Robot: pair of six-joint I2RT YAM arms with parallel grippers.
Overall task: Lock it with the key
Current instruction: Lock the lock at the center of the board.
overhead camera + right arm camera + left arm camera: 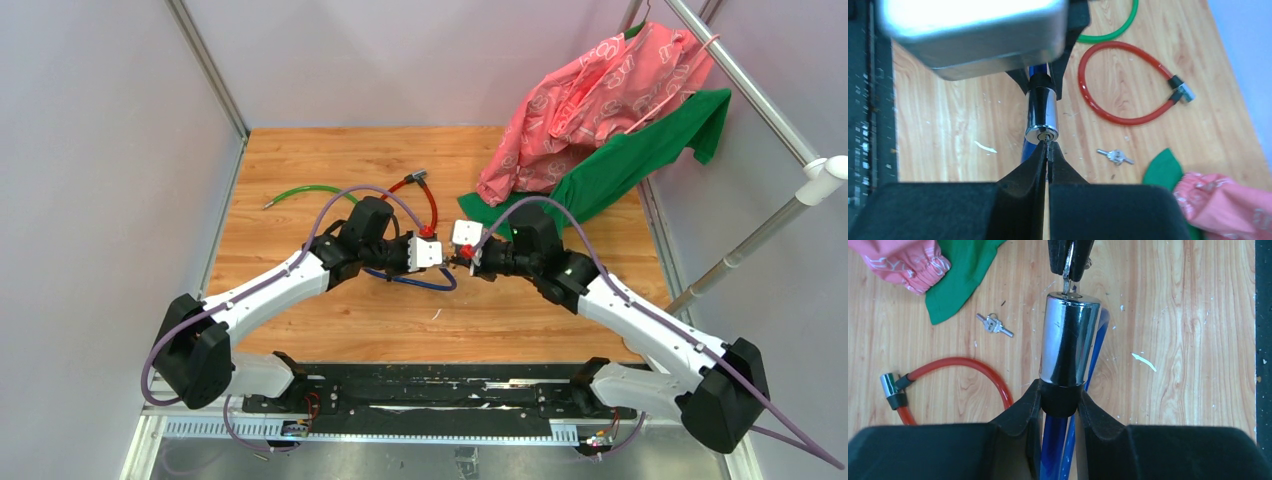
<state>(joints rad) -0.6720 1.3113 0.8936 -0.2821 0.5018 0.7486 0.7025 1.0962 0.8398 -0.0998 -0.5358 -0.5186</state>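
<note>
Mid-counter, face to face: my right tool, pinched fully shut on the key, meets the chrome lock cylinder of the blue cable. My left tool clamps the cylinder's black collar. Key blade and cylinder share one long axis, tip at the keyhole; how deep it sits I cannot tell. Spare keys lie apart on the counter.
</note>
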